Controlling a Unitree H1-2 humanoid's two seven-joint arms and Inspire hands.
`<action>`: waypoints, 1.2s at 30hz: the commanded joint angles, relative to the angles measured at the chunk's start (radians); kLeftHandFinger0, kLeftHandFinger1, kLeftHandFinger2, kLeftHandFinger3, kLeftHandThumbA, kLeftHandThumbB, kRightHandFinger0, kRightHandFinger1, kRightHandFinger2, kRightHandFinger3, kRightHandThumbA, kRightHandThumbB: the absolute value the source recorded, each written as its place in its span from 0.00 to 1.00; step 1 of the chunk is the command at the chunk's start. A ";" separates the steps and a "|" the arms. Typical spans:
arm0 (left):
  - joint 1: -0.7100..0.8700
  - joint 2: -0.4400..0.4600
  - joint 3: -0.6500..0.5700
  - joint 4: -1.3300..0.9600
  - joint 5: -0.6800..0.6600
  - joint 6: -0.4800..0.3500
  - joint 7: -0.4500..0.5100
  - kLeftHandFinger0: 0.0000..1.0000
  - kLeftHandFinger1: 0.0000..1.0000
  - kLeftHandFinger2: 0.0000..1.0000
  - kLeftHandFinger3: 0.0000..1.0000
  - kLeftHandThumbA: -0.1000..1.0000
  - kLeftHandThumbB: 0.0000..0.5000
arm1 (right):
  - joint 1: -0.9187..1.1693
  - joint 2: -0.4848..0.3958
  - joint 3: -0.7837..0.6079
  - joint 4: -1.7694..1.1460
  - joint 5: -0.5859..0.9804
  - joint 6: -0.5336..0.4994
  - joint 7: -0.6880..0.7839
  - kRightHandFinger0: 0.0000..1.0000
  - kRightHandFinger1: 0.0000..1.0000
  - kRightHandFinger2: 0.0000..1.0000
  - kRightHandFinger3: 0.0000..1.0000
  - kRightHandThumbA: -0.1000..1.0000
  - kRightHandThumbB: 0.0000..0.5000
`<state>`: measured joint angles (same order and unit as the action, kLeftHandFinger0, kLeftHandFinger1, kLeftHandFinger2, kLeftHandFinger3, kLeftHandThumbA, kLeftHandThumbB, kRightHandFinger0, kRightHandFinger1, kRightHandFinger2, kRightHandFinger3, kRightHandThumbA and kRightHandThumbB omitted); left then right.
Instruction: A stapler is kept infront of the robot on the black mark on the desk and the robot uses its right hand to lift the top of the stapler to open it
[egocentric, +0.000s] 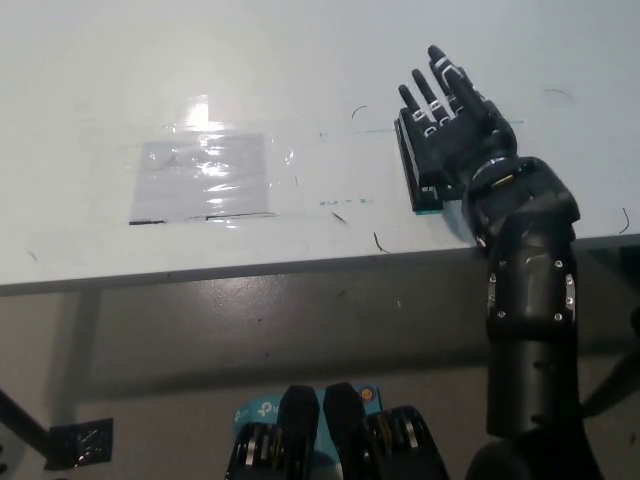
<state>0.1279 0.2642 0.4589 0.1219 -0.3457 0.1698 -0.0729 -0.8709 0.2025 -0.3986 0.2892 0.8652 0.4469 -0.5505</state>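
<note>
- Far left on the white desk (300, 60) there is a clear, shiny plastic sheet (203, 178) taped flat, catching a bright glare from the lights; its lower edge shows a thin dark line.
- Just right of the sheet, a few small pen marks (378, 241) and short green lines are scattered on the desk surface, near the front edge.
- Right of those sits the stapler (412, 172), a black, narrow shape lying lengthwise away from the robot, on the black mark; only its left edge and near end show, because the hand covers the rest.
- The black right hand (455, 125) is spread flat over the stapler and the black mark, its fingers (443, 73) straight, apart and pointing away from the robot, gripping nothing that I can see. Whether the palm actually touches the stapler top is hard to tell from this angle.
- The black right arm (530, 300) rises from the bottom right, crossing the desk's front edge to reach the hand.
- The left hand is out of the picture.
</note>
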 joint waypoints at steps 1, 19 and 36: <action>0.004 0.018 0.013 -0.029 -0.017 -0.020 -0.003 0.58 0.62 0.76 0.91 0.40 0.32 | 0.047 0.046 0.049 -0.039 -0.010 0.023 0.028 0.61 0.74 0.85 1.00 0.84 0.00; -0.001 0.021 0.015 -0.036 -0.021 -0.018 -0.005 0.58 0.60 0.74 0.90 0.41 0.35 | 0.273 0.092 0.217 -0.045 -0.009 0.023 0.051 0.65 0.77 0.91 1.00 0.88 0.00; 0.019 0.004 0.020 -0.029 -0.030 -0.042 -0.010 0.61 0.64 0.82 0.95 0.40 0.31 | 0.213 0.033 0.159 -0.044 0.004 0.023 0.051 0.68 0.81 0.90 1.00 0.89 0.00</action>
<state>0.1407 0.2588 0.4640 0.1177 -0.3480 0.1600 -0.0742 -0.5962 0.2336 -0.2312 0.2682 0.8629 0.4655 -0.5320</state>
